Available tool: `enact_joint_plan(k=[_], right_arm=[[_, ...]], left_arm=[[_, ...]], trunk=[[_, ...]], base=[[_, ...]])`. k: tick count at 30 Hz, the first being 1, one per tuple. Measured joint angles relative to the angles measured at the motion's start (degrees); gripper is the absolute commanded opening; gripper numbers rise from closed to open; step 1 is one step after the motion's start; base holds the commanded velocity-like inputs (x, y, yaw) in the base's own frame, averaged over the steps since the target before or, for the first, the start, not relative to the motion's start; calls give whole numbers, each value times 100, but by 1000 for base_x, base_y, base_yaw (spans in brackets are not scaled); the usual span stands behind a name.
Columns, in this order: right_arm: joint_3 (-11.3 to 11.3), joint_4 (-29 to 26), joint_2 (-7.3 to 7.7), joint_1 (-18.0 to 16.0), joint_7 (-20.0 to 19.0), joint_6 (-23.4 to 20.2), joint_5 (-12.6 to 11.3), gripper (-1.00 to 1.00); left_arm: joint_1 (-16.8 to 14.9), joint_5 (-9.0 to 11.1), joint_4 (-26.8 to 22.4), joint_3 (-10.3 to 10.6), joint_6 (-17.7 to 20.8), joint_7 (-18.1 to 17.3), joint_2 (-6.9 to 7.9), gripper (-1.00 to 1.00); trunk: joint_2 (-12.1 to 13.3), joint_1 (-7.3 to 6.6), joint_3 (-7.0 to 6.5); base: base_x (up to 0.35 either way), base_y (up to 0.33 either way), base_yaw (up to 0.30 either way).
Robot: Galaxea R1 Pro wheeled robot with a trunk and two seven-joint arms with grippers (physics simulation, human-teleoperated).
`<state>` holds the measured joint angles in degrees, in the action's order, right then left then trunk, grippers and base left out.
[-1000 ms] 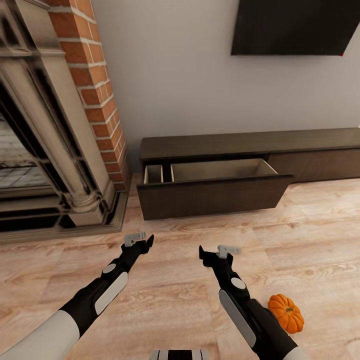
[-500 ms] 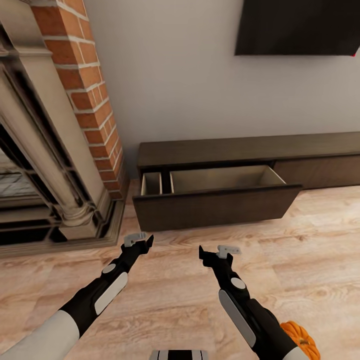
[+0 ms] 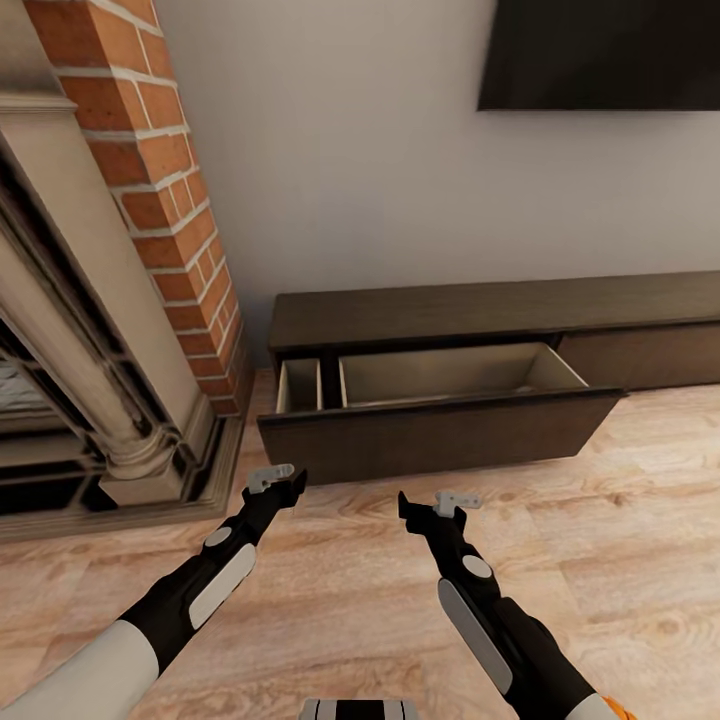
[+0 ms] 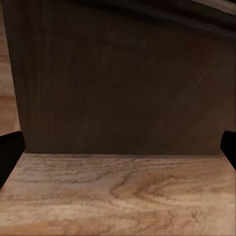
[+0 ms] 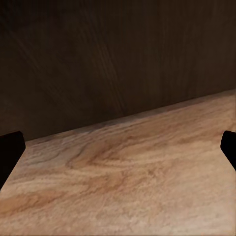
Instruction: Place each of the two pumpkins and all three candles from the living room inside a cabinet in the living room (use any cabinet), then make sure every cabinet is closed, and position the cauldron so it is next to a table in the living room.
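Even, soft render lighting (wrist views blurry), with faint shadows.

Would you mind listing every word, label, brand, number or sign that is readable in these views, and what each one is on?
None: no readable text.
The dark screen on the wall is blank.
The cabinet and its open drawer front are plain wood grain.
The brick column carries no marking.

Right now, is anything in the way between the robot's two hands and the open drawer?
Nothing visible. Only bare wooden floor lies between the left gripper, the right gripper and the pulled-out drawer of the cabinet.
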<state>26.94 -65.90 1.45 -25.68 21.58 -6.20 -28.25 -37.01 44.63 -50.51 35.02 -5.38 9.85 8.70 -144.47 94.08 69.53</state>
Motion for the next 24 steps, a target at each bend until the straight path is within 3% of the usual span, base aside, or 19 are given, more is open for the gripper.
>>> enact_joint_plan(k=[9, 24], right_arm=[[-15, 0, 14, 1, 1, 0, -12, 100], [-16, 0, 15, -1, 1, 0, -22, 100]], left_arm=[[0, 3, -25, -3, 0, -7, 8, 100], [0, -4, 4, -2, 0, -3, 0, 100]], trunk=[[0, 1, 0], [-20, 40, 332]], base=[[16, 0, 0], [1, 0, 0]])
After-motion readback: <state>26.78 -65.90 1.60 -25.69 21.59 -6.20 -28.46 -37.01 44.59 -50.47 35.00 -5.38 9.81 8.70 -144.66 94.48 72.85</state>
